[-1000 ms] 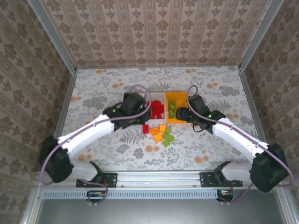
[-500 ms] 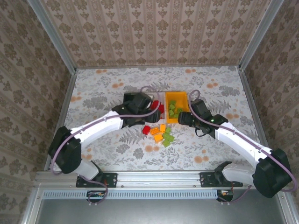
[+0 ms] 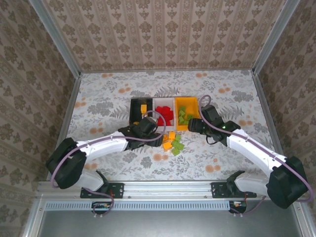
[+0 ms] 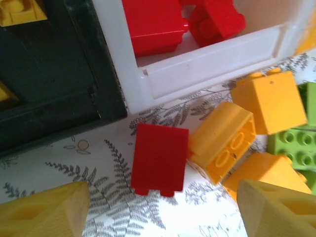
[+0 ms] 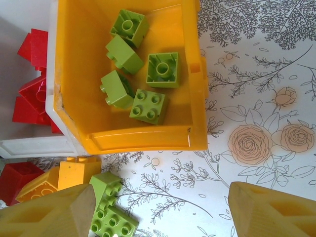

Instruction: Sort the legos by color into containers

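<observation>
Three bins stand in a row: black (image 3: 134, 112), white (image 3: 164, 100) and orange-yellow (image 3: 189, 100). The black bin (image 4: 49, 74) holds orange bricks (image 4: 19, 11). Red bricks (image 4: 153, 24) lie in the white bin (image 4: 207, 59), and several green bricks (image 5: 148, 104) in the orange-yellow bin (image 5: 148, 138). Just in front, loose legos (image 3: 173, 143) lie on the table. My left gripper (image 3: 159, 138) (image 4: 160, 217) is open, low over a loose red brick (image 4: 159, 159) beside orange bricks (image 4: 222, 140). My right gripper (image 3: 190, 127) (image 5: 158, 217) is open, with green bricks (image 5: 111, 210) by its left fingertip.
The table has a flowered cloth (image 3: 222, 89) and patterned walls on three sides. Both arms reach in from the near edge and meet at the brick pile. Open tabletop lies left of the black bin and right of the orange-yellow bin.
My left gripper has drawn back from above the black and white bins to the loose pile, uncovering the bins. My right gripper backed slightly off the orange-yellow bin, then held still.
</observation>
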